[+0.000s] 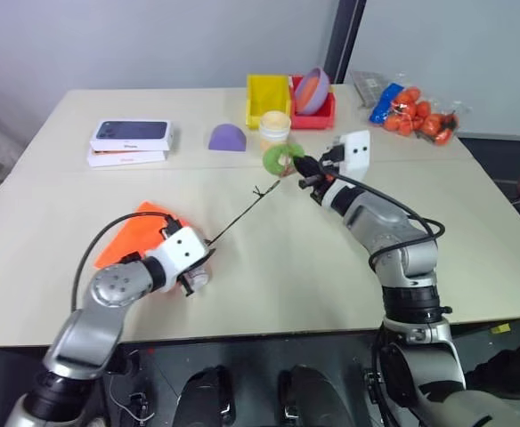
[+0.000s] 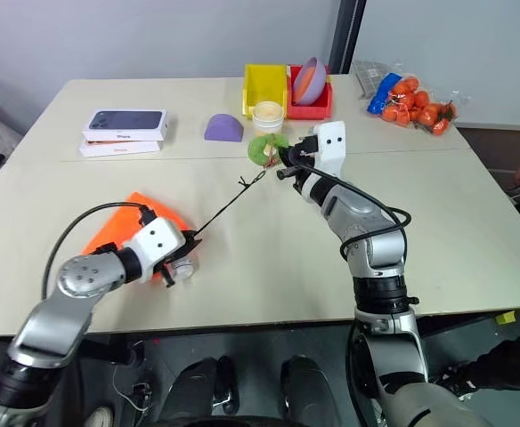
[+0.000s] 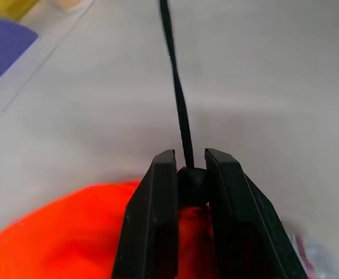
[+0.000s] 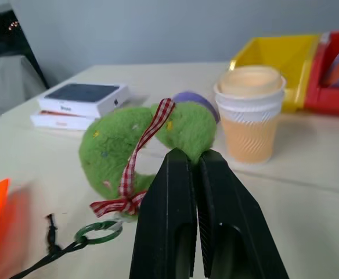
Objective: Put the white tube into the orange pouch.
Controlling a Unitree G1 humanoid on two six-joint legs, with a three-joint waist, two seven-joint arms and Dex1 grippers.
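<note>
The left end effector (image 3: 190, 180) is squeezing the dark bead at the mouth of the orange pouch (image 1: 135, 233), which is lying on the near left part of the counter (image 1: 269, 267), and the white tube (image 2: 182, 268) is poking out just beside it. The right end effector (image 4: 197, 165) is pinching the green charm (image 4: 149, 139) farther back in the middle, near the pale orange cup (image 4: 251, 119). The dark cord (image 1: 242, 209) is stretching tight between them.

Orange pouch (image 1: 134, 233) — green charm (image 4: 149, 148), red-checked ribbon (image 4: 136, 168), seemingly.
</note>
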